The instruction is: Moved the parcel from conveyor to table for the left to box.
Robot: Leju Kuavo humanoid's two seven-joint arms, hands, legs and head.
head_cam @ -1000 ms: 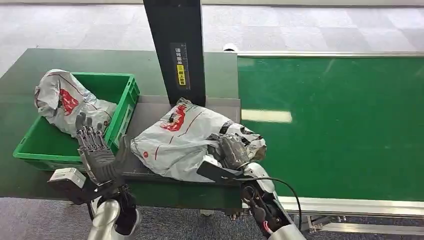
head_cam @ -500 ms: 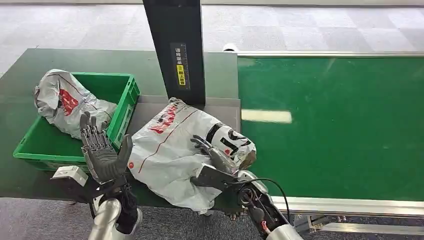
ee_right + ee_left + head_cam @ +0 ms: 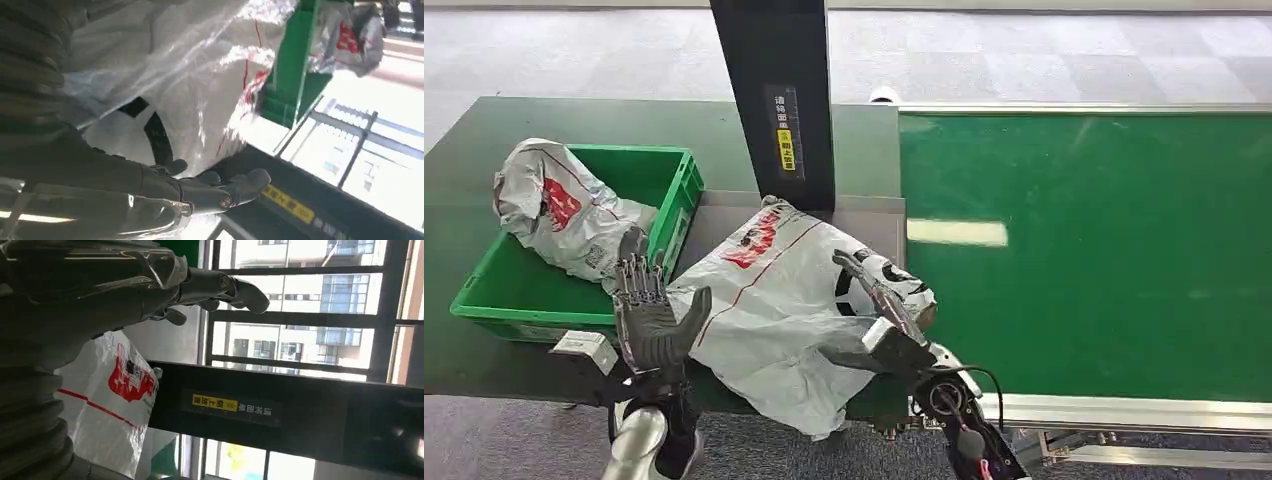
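The parcel (image 3: 779,300), a crumpled white plastic bag with red print, lies on the grey table between the green bin and the conveyor, and its near end hangs over the front edge. My right hand (image 3: 876,292) lies with fingers stretched out flat against the parcel's right side, gripping nothing. The right wrist view shows those fingers (image 3: 220,187) straight beside the bag (image 3: 175,85). My left hand (image 3: 652,318) stands upright and open at the parcel's left edge, palm turned up toward my head and thumb close to the plastic. Its fingers (image 3: 220,285) are spread in the left wrist view, with the parcel (image 3: 110,405) beyond.
The green bin (image 3: 484,300) sits at the left and holds another white bag (image 3: 564,210). A black post (image 3: 774,100) rises just behind the parcel. The green conveyor belt (image 3: 1104,250) stretches off to the right.
My right hand has let go of the parcel and straightened its fingers. The parcel has slid left and toward the front edge. My left hand has moved right, up to the parcel.
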